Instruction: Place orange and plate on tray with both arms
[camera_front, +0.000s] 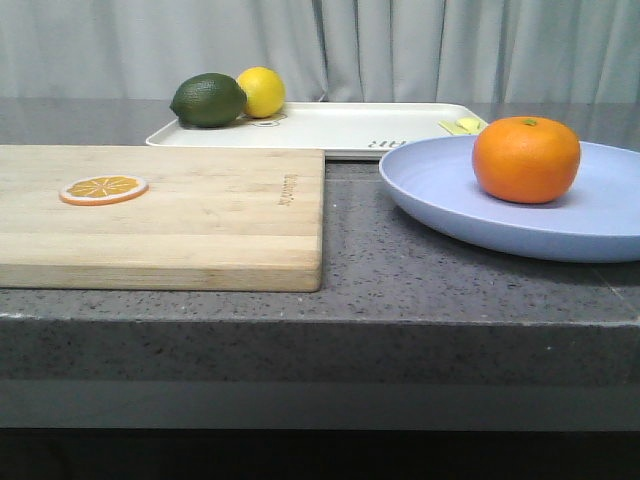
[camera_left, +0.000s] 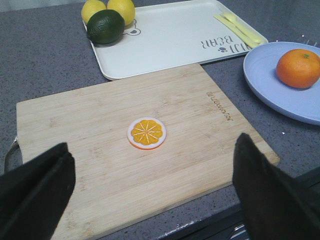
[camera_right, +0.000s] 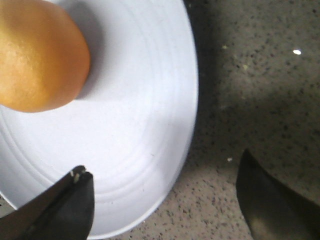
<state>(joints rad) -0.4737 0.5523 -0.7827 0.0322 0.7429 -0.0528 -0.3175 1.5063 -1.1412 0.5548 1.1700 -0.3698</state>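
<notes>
Seemingly at the reach stage, the right pincer (camera_right: 162, 200) gapes astride the plate (camera_right: 145, 130) rim, orange (camera_right: 37, 55) just ahead, needing closure, while the left pincer (camera_left: 150, 192) hovers apart, tray (camera_left: 170, 40) far ahead.

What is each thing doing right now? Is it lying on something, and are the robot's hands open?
orange: sitting on the plate, not held.
plate: on the counter, not on the tray.
tray: holds avocado and lemons.
orange slice: flat on the cutting board.
left tool: open, empty.
right tool: open, straddling the plate's rim.
</notes>
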